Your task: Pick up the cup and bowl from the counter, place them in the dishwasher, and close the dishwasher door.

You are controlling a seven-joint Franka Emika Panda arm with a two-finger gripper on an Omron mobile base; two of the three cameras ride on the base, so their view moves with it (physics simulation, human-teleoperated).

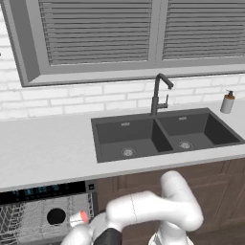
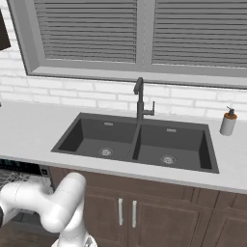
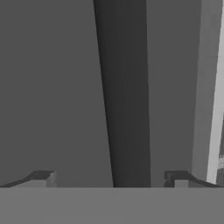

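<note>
The dishwasher [image 1: 43,210] stands open under the counter [image 1: 43,148], its black control strip with a teal display above the grey wire rack. In the rack rests the black bowl [image 1: 56,216], and beside it on the right lies the white cup [image 1: 79,218], tipped with its red inside showing. My arm bends down low in front of the rack. In the hand view my gripper [image 3: 109,179] is open, with nothing between its fingertips [image 3: 43,178], and it faces the flat dark grey dishwasher door [image 3: 52,87] from close by. The dishwasher [image 2: 19,176] also shows at the left edge of the right base view.
A dark double sink [image 1: 162,134] with a black faucet [image 1: 158,93] is set into the counter. A white soap dispenser [image 1: 228,102] stands at the right. Brown wooden cabinets [image 2: 144,212] run under the sink. A strip of wire rack [image 3: 221,173] shows beside the door.
</note>
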